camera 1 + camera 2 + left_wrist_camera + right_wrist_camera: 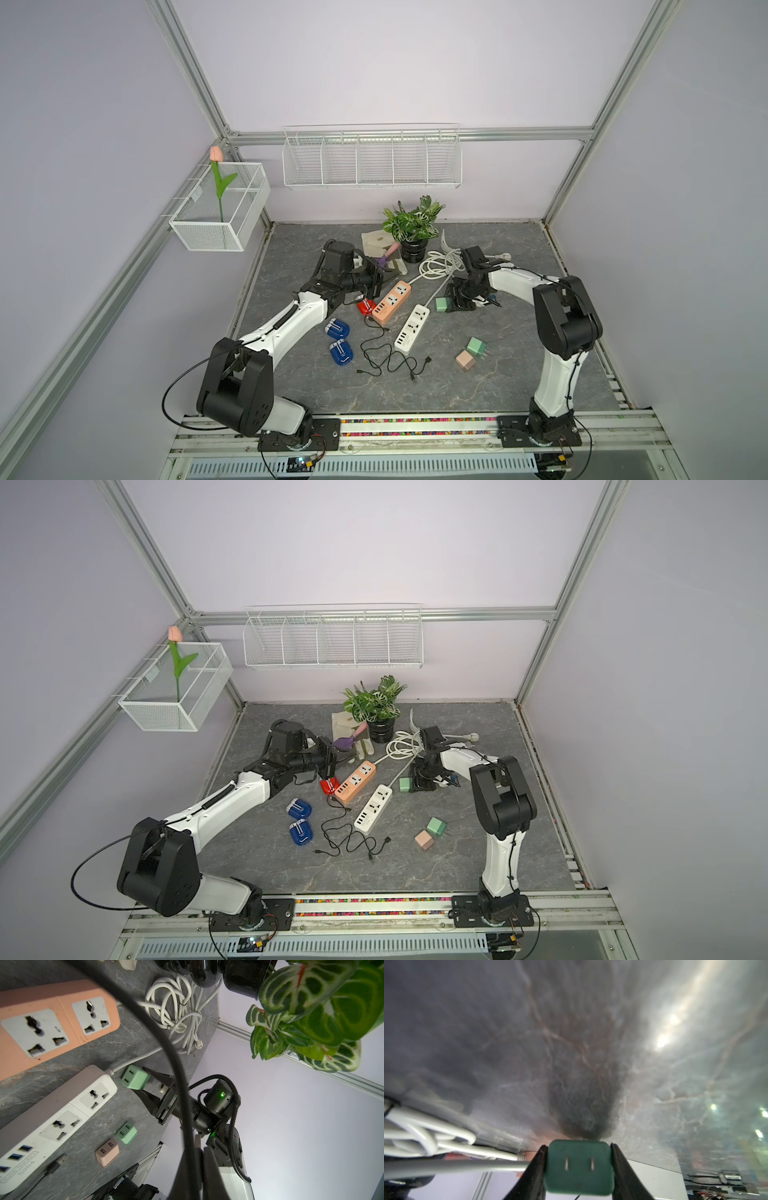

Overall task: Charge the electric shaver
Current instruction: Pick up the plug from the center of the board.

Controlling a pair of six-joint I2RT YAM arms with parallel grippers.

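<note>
A red electric shaver (pixel 365 306) lies by the near end of the orange power strip (pixel 392 301), with a thin black cable (pixel 376 345) trailing from it toward the front. My left gripper (pixel 390 277) hovers over that strip's far end. In the left wrist view it (pixel 200 1147) is shut on a black cable (pixel 166 1043) that arcs back past the camera. My right gripper (pixel 455 300) is low on the table and shut on a green USB adapter (pixel 579 1167), one finger on each side, prongs facing the camera. The adapter (pixel 441 304) sits just right of the white power strip (pixel 412 328).
Two blue shavers (pixel 337 328) (pixel 341 353) lie left of the cable tangle. A second green adapter (pixel 476 346) and a pink adapter (pixel 465 360) sit front right. A coiled white cord (pixel 436 266) and a potted plant (pixel 411 224) stand behind. Wire baskets (pixel 372 160) hang on the walls.
</note>
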